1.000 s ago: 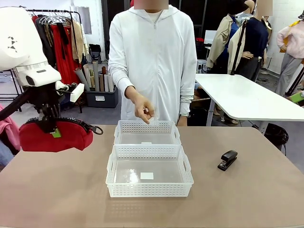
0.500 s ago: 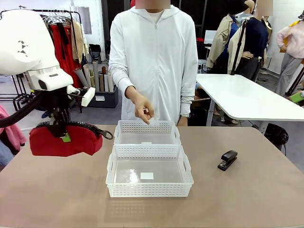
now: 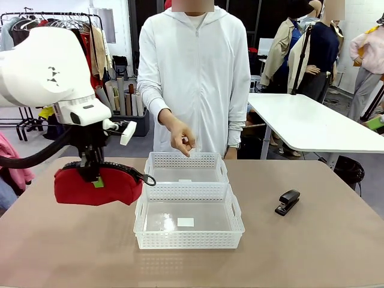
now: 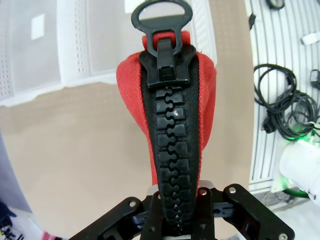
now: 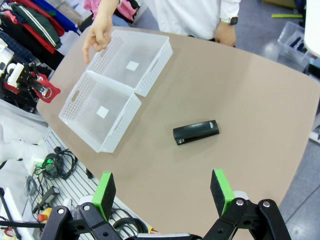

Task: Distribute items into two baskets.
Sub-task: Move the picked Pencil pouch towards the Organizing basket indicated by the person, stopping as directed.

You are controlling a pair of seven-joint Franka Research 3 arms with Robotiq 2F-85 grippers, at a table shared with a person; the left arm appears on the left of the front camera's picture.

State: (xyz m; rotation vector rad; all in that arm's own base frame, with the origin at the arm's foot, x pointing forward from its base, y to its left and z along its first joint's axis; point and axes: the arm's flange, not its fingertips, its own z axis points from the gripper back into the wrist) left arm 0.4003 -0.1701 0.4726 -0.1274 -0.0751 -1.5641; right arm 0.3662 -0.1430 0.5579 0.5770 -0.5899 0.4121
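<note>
My left gripper (image 3: 94, 175) is shut on the top of the red pouch (image 3: 99, 187), holding it above the table just left of the two white baskets. In the left wrist view the pouch's black zipper (image 4: 172, 130) runs up from between my fingers, with a basket (image 4: 75, 60) beyond it. The near basket (image 3: 189, 239) and the far basket (image 3: 185, 159) stand end to end at mid-table, both empty. The black stapler (image 3: 288, 201) lies on the table to their right. My right gripper (image 5: 162, 192) hangs open high up, well to the right of the stapler (image 5: 196, 132).
A person in white stands at the far side, one hand (image 3: 182, 139) hovering over the far basket. The brown table (image 3: 300, 252) has free room on the right and front. A white table (image 3: 312, 123) and a clothes rack stand behind.
My left arm has carried the red pouch to the right, from the table's left edge to just beside the baskets. The person's hand, the baskets and the stapler have not moved.
</note>
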